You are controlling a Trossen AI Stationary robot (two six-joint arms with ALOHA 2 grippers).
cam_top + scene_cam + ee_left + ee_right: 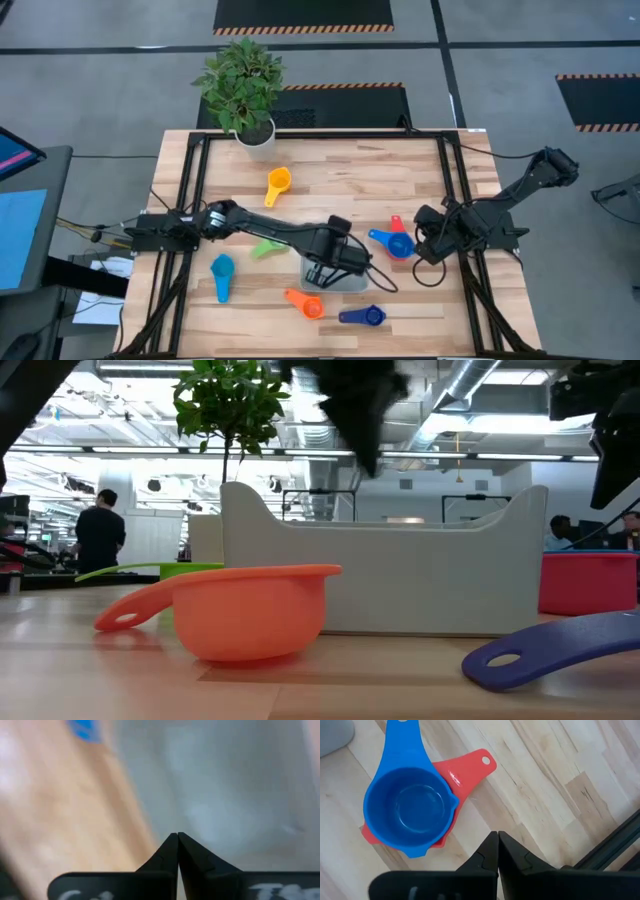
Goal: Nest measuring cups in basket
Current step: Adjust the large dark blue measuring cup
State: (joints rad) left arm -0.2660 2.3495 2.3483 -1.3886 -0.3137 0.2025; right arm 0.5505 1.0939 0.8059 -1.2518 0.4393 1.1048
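High view: pale wood table (420, 180); left gripper (318, 278) and right gripper (428, 254) closed, empty.

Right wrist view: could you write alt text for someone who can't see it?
A blue plastic measuring cup sits nested inside a red plastic measuring cup on a pale wooden table, their flat handles pointing different ways. The right gripper hovers beside them, dark fingers shut and empty.
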